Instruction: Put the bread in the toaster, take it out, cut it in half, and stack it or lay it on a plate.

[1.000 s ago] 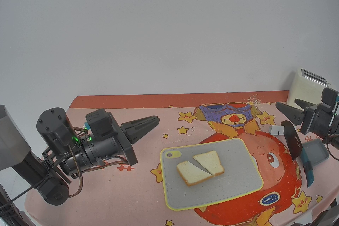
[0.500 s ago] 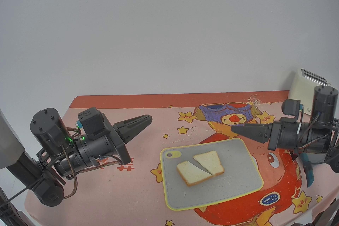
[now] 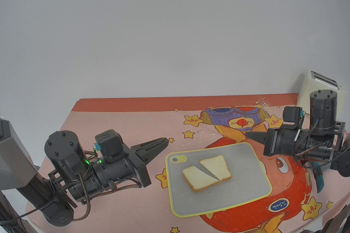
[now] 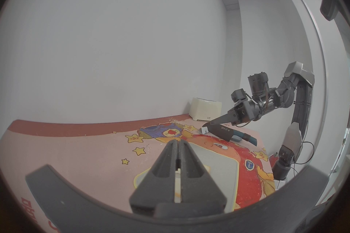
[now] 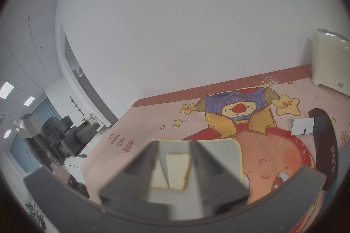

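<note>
Two halves of a cut bread slice (image 3: pixel 207 173) lie side by side on a grey cutting board (image 3: pixel 240 175) with a yellow rim. My left gripper (image 3: pixel 166 140) is shut and empty, hovering just left of the board and pointing at it. From the right, my right gripper (image 3: pixel 248 133) hangs over the board's far right corner, its fingers (image 5: pixel 149 164) apart and holding nothing. Between those fingers the bread (image 5: pixel 177 168) lies farther off. The cream toaster (image 3: pixel 321 90) stands at the table's back right corner.
A knife with a black blade (image 5: pixel 324 142) and a teal handle (image 3: pixel 319 179) lies at the right of the table, partly behind my right arm. A small white card (image 5: pixel 302 125) stands near it. The table edge runs close along the front and right.
My right arm swung from the knife at the right edge to the board, its gripper now pointing left. My left arm shifted forward and right, closer to the board. The bread stayed put.
</note>
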Robot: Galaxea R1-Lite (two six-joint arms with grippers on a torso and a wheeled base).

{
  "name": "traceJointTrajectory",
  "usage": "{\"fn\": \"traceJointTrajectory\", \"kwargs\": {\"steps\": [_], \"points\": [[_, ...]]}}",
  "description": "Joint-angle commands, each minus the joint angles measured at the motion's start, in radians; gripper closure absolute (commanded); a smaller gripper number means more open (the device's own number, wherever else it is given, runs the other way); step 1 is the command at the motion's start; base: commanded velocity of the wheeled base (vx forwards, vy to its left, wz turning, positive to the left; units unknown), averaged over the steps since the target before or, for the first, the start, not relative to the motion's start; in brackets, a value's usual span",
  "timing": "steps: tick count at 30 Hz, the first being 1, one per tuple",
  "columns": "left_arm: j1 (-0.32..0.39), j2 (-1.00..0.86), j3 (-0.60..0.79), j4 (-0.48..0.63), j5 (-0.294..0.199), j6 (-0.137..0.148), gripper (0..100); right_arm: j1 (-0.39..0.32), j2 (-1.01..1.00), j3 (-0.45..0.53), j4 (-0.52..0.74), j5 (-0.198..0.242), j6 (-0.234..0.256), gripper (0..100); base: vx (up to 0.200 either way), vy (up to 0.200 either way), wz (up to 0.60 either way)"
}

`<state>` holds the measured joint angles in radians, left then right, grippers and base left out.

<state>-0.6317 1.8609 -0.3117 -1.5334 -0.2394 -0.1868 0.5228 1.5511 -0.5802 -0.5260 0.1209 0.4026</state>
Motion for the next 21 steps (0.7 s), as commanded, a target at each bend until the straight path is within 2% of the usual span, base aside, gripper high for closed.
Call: {"fn": "traceJointTrajectory", "kwargs": {"steps": [1, 2, 4, 7, 8, 10, 12, 15, 21], "points": [[-0.003, 0.008, -0.109, 0.171, -0.001, -0.02, 100, 0.011, 0.011, 0.0, 0.001, 0.0, -0.001, 100, 0.0, 0.0, 0.0], [-0.005, 0.004, -0.115, 0.19, -0.001, -0.02, 100, 0.014, 0.011, 0.0, 0.001, 0.0, -0.001, 100, 0.0, 0.0, 0.0], [-0.013, -0.06, -0.148, 0.345, -0.008, -0.022, 100, 0.043, 0.014, 0.002, 0.011, -0.001, 0.005, 100, 0.0, 0.0, 0.0], [-0.048, -0.14, -0.191, 0.567, 0.005, -0.031, 100, 0.051, 0.055, 0.002, 0.006, -0.01, 0.009, 100, 0.0, 0.0, 0.0], [-0.048, -0.152, -0.21, 0.648, 0.011, -0.036, 100, 0.051, 0.072, 0.0, -0.002, -0.027, 0.009, 100, 0.0, 0.0, 0.0], [-0.049, -0.167, -0.233, 0.74, 0.031, -0.036, 100, 0.048, 0.104, 0.0, -0.002, -0.073, 0.009, 100, 0.0, 0.0, 0.0], [-0.049, -0.195, -0.242, 0.786, 0.043, -0.039, 100, 0.052, 0.162, -0.004, -0.005, -0.132, 0.007, 100, 0.0, 0.0, 0.0], [-0.051, -0.201, -0.231, 0.816, 0.043, -0.039, 100, 0.051, 0.198, -0.006, -0.006, -0.167, 0.002, 100, 0.0, 0.0, 0.0], [-0.083, -0.193, -0.216, 0.865, 0.032, -0.046, 100, 0.052, 0.187, -0.001, -0.005, -0.156, 0.012, 100, 0.0, 0.0, 0.0]]}}
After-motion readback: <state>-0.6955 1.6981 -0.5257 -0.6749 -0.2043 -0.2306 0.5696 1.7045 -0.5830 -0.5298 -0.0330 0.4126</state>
